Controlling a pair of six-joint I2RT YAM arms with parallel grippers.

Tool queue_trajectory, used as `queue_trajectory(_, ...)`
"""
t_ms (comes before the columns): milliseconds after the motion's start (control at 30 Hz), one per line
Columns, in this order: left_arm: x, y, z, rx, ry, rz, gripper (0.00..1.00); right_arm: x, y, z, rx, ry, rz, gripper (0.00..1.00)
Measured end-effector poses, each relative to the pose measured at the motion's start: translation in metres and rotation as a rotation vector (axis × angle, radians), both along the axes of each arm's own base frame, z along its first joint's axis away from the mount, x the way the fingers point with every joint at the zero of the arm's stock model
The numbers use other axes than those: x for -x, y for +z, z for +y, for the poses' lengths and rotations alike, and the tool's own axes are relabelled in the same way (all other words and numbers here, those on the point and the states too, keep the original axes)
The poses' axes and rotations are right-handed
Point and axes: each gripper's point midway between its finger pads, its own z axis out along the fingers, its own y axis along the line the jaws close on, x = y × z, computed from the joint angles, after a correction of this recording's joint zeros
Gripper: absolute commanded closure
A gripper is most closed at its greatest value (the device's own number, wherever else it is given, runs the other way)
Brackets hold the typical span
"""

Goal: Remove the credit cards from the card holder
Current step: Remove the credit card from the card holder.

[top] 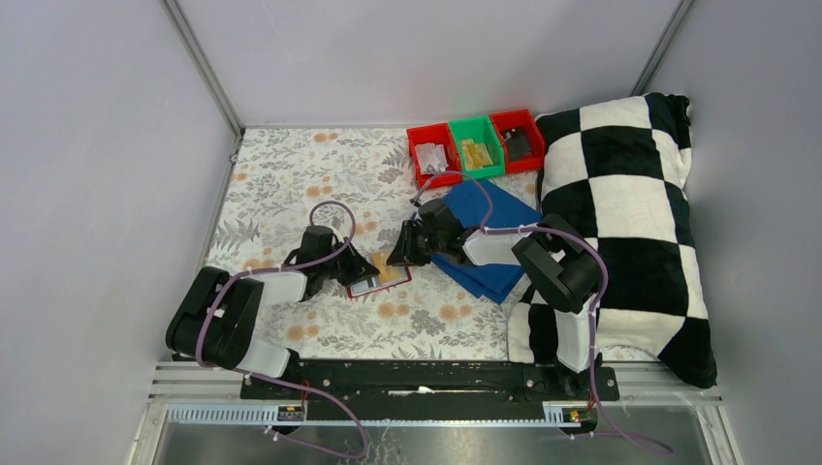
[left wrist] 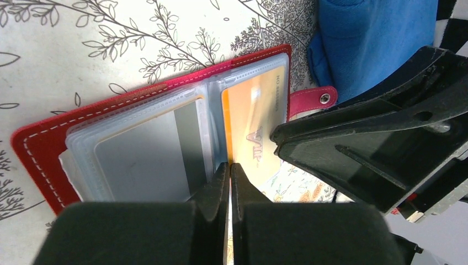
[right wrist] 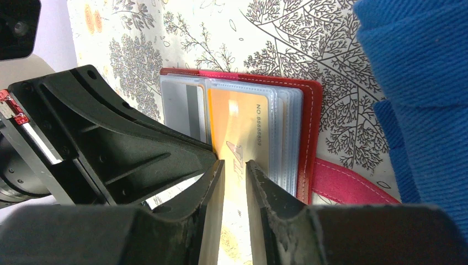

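Small red folding card holder (left wrist: 44, 143) lies open on the floral-cloth table (top: 291, 174), mid-width and toward its near edge. The tan-yellow plastic card (left wrist: 251, 121) sits in its right clear sleeve. Left gripper (left wrist: 229, 168) is pinched shut at the holder's fold; can't tell if it traps a sleeve edge. Right gripper (right wrist: 234, 165) has its jaws a narrow gap apart over the tan card's end.

Risks:
- Right jaws may close on sleeve plus card, so pulling drags the whole holder.
- The left pinch looks weak, so the holder may lift.
- The grippers sit just beside each other and may collide.

Overhead looks down; close wrist views share the card holder (left wrist: 36, 154).
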Motion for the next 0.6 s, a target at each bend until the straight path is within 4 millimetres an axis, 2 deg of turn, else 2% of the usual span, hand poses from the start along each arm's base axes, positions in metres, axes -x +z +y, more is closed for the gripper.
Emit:
queue_trajectory(200, 0.000, 0.000, 0.000, -0.001, -0.004, -0.002, 1.00, 0.000, 0.001, -0.001, 0.001, -0.001, -0.001, 0.71)
queue_trajectory(600, 0.003, 0.001, 0.003, -0.004, -0.027, -0.003, 1.00, -0.004, 0.000, -0.016, 0.050, -0.021, -0.006, 0.70)
